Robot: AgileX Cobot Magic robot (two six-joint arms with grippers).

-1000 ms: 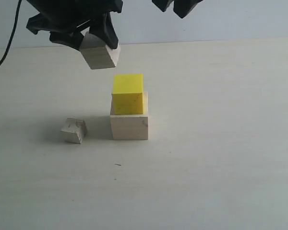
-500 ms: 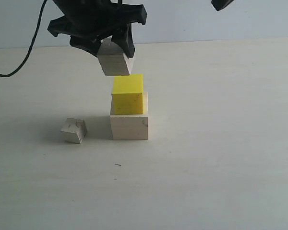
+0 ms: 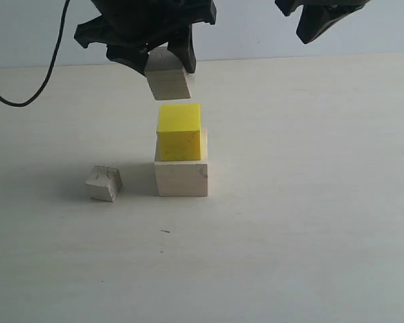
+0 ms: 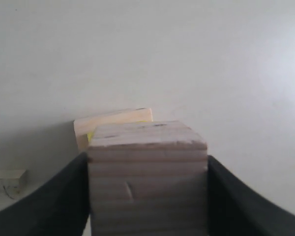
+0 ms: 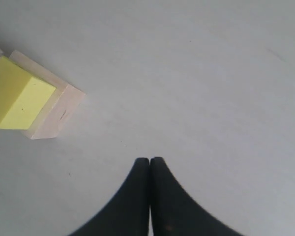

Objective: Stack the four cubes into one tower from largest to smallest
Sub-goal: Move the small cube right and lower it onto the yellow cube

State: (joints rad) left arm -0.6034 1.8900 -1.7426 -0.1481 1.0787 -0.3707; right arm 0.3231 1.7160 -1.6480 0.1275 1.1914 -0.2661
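The large pale wood cube (image 3: 182, 177) rests on the table with the yellow cube (image 3: 180, 131) on top of it. My left gripper (image 3: 167, 64) is shut on the striped-grain wood cube (image 3: 168, 82), which hangs tilted a little above the yellow cube. In the left wrist view the striped cube (image 4: 147, 177) fills the gap between the black fingers (image 4: 54, 206), with the large cube (image 4: 113, 123) showing beyond it. The small chipped cube (image 3: 104, 183) lies on the table left of the stack. My right gripper (image 5: 149, 161) is shut and empty, high at the right (image 3: 320, 17).
The pale table (image 3: 310, 202) stretches around the stack on all sides. A black cable (image 3: 47, 74) hangs from the left arm at the upper left. In the right wrist view the yellow cube (image 5: 14, 96) sits on the large cube (image 5: 59, 110), far from the fingertips.
My left gripper has carried the striped cube rightward and now holds it over the yellow cube. The right gripper has shifted at the top right.
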